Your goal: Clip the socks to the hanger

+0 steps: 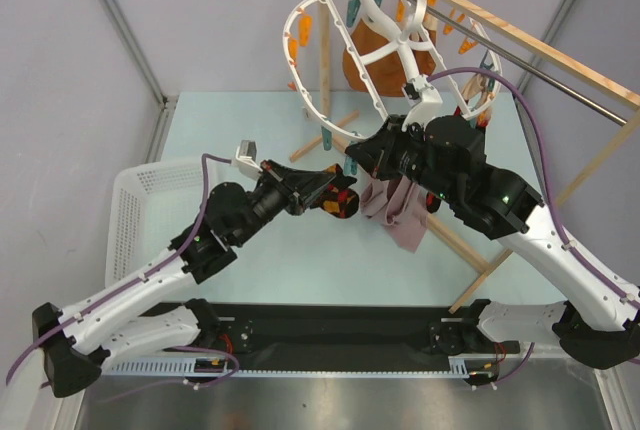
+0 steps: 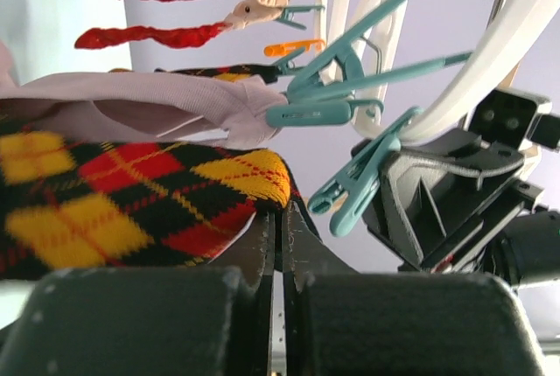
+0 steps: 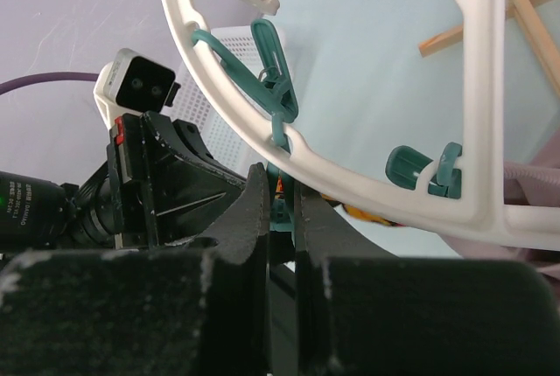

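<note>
Presently the left end effector (image 2: 282,219) is grasping the sock (image 2: 131,192); just ahead-right of it, the right end effector (image 3: 280,182) is squeezing a teal clip (image 2: 359,185) slanting toward the sock.

The tabletop (image 1: 230,125) is pale blue-green and smooth. A white perforated basket (image 1: 122,212) sits on it at the left edge. The wooden rack (image 1: 480,275) stands on it to the right and at the back, its base struts lying flat on the surface. A black strip (image 1: 340,335) runs along the near edge between the two arm bases.
</note>
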Tool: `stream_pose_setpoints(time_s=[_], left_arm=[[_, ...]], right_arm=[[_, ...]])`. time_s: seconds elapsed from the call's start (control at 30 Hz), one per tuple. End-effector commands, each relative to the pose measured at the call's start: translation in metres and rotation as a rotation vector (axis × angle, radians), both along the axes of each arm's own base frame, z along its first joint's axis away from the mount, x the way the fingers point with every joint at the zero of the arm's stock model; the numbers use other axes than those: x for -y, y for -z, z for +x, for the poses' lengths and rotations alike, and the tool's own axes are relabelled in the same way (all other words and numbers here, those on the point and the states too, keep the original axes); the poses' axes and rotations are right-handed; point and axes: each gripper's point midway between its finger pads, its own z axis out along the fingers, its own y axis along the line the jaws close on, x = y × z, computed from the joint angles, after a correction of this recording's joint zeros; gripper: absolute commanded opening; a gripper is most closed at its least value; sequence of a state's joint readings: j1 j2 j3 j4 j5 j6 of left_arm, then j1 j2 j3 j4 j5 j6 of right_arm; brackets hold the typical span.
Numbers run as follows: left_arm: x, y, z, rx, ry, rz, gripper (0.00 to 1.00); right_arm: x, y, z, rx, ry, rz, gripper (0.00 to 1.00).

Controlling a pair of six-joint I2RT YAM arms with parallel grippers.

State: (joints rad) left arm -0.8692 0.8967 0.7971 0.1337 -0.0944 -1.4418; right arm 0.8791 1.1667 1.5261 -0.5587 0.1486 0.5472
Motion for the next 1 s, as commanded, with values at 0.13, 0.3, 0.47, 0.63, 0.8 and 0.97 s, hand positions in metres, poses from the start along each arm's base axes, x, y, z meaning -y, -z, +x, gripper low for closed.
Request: stream_pose_setpoints(time_s=[0.13, 0.3, 0.47, 0.63, 0.8, 0.97], left_arm=[[-0.001, -0.042, 0.005, 0.046, -0.043, -0.132, 0.00], [-0.002, -0.045, 0.006, 0.061, -0.048, -0.147, 0.00], [0.001, -0.047, 0.007, 0.065, -0.043, -0.154, 0.00], [0.008, -0.044, 0.009, 0.056, -0.027, -0.151, 0.00], [0.009, -0.045, 0.010, 0.058, -0.028, -0.163, 0.00], [0.012, -0.053, 0.009, 0.075, -0.015, -0.176, 0.00]], right_arm=[[0.003, -0.026, -0.005, 0.031, -0.006, 0.067, 0.00], [0.004, -0.026, -0.006, 0.029, -0.006, 0.067, 0.00], [0.003, -0.027, -0.006, 0.028, -0.008, 0.075, 0.00], [0.003, -0.028, -0.007, 0.028, -0.011, 0.079, 0.00], [0.003, -0.028, -0.008, 0.027, -0.016, 0.080, 0.00], [0.004, -0.028, -0.008, 0.030, -0.013, 0.077, 0.00]])
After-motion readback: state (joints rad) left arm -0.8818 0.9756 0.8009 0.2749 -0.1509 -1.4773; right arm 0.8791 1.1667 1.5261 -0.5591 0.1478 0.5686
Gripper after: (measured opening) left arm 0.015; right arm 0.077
